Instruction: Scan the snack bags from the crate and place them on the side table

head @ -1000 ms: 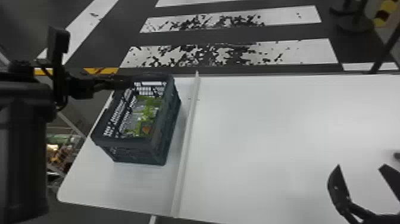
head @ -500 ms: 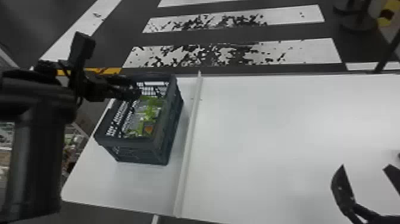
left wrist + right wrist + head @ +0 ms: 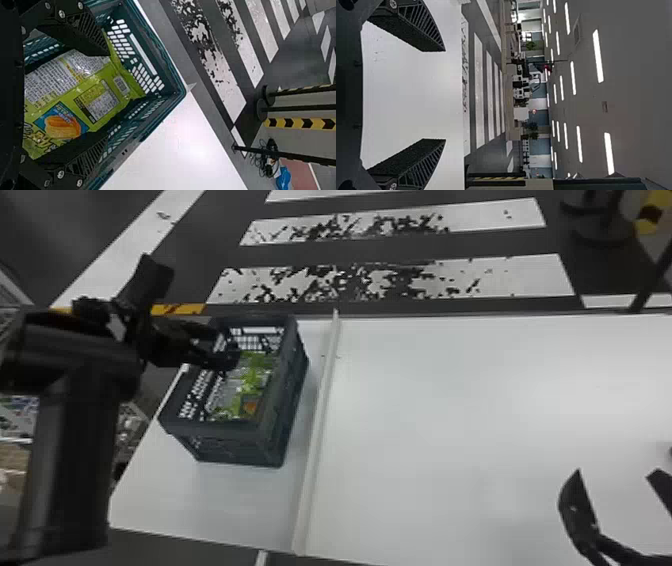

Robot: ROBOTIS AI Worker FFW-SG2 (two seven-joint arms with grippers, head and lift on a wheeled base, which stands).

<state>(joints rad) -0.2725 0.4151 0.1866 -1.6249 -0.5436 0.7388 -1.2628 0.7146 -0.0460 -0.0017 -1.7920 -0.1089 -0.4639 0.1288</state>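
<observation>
In the head view my left gripper (image 3: 227, 352) is over the far left part of the dark crate (image 3: 215, 429), which holds green snack bags (image 3: 255, 376). The left wrist view has my left gripper (image 3: 107, 94) open above a green snack bag (image 3: 101, 85) lying in the crate (image 3: 168, 71), with nothing held. At the lower right of the head view, my right gripper (image 3: 615, 475) stands open over the white table (image 3: 450, 405). The right wrist view shows the right gripper (image 3: 445, 95) with its fingers wide apart and nothing between them.
A raised white strip (image 3: 317, 430) runs along the table just right of the crate. Beyond the table's far edge lies a striped floor (image 3: 390, 282), with dark post bases (image 3: 600, 227) at the far right.
The left arm has moved right, bringing its gripper from the crate's left rim to over its inside. The right arm appears to have kept its place.
</observation>
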